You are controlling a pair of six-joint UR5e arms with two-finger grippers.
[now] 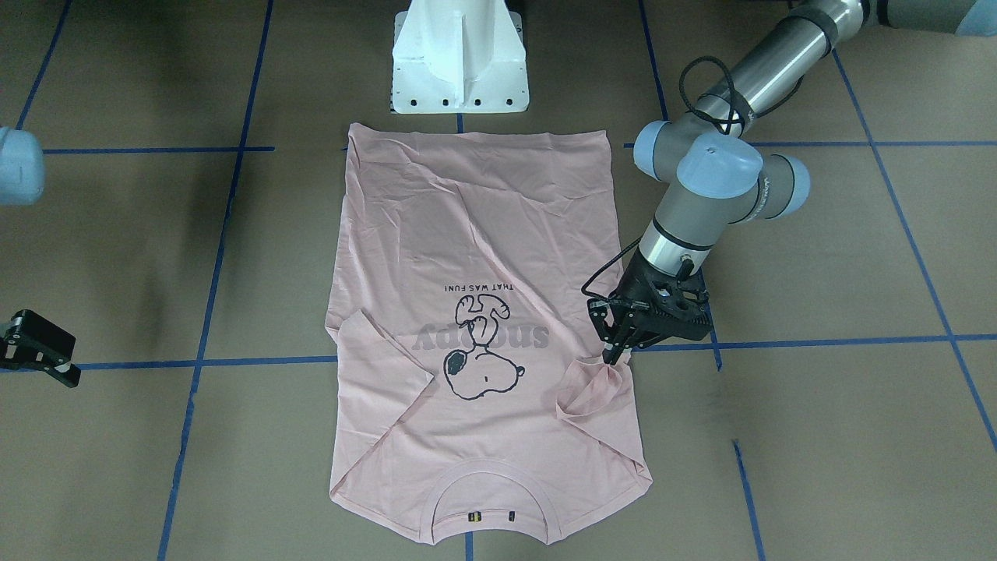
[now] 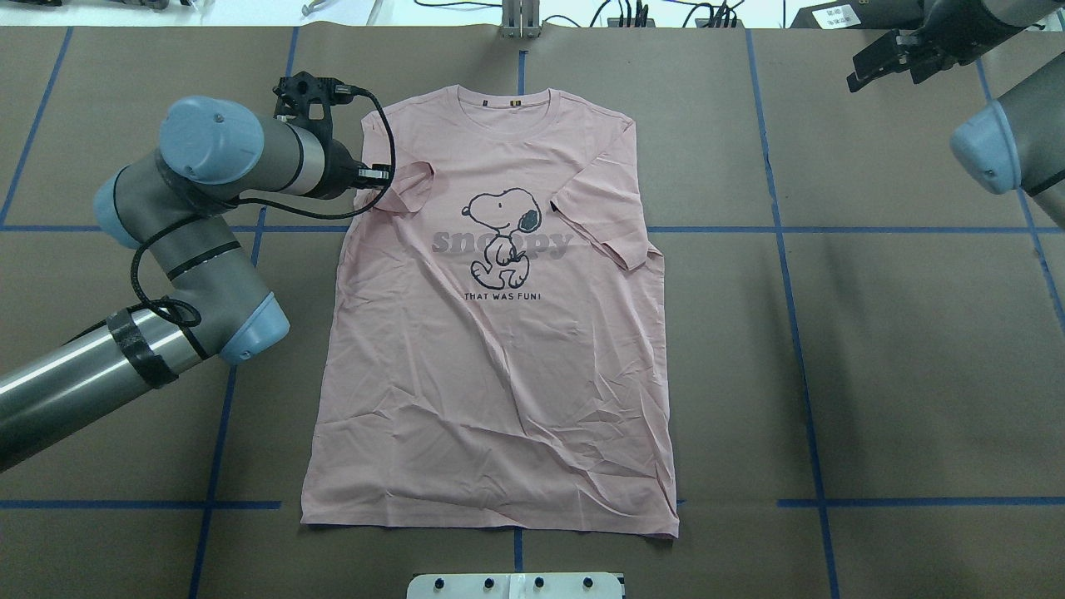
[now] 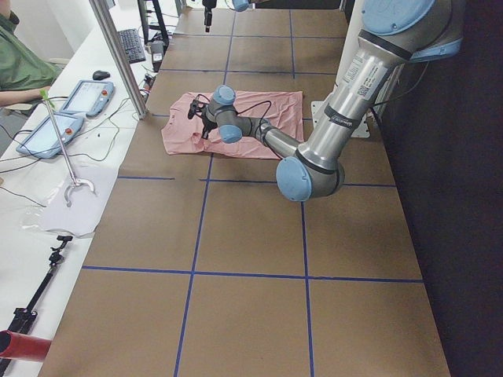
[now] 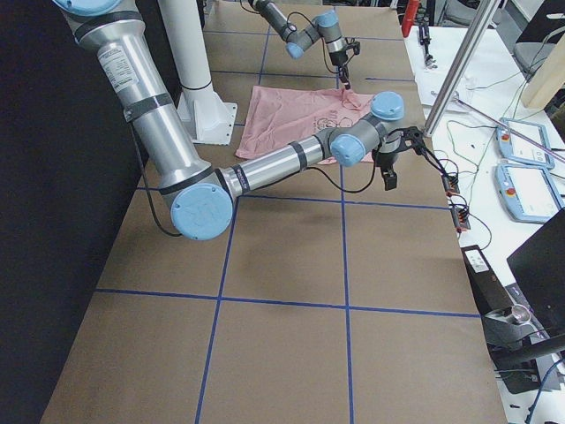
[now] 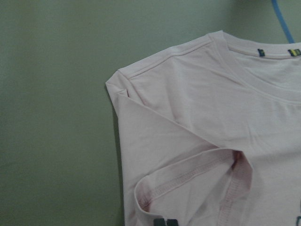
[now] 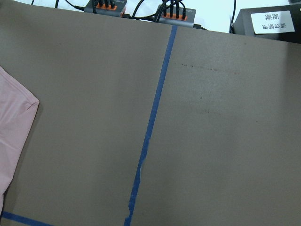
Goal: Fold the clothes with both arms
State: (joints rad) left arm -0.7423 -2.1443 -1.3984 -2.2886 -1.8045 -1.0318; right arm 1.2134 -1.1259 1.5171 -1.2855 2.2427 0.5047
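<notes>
Left arm (image 1: pixel 767 66) low, jaws pinched

Brown tabletop (image 2: pixel 915 374) was gridded with blue tape lines (image 2: pixel 781 249). White pedestal (image 1: pixel 459 58) stood at the robot-side edge. On the white side bench (image 3: pixel 31 204) were two tablets (image 3: pixel 86 96), a keyboard (image 3: pixel 131 45), a mouse (image 3: pixel 100 75) and a grabber stick (image 3: pixel 63 149). Metal post (image 3: pixel 118 59) rose at the bench edge. A person's green sleeve (image 3: pixel 20 63) showed there. Power strips (image 6: pixel 106 5) and a labelled black box (image 6: pixel 270 21) sat beyond the far edge.

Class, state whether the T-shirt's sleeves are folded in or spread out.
Folded in: both sleeves lie on top of the pale pink T-shirt.
</notes>
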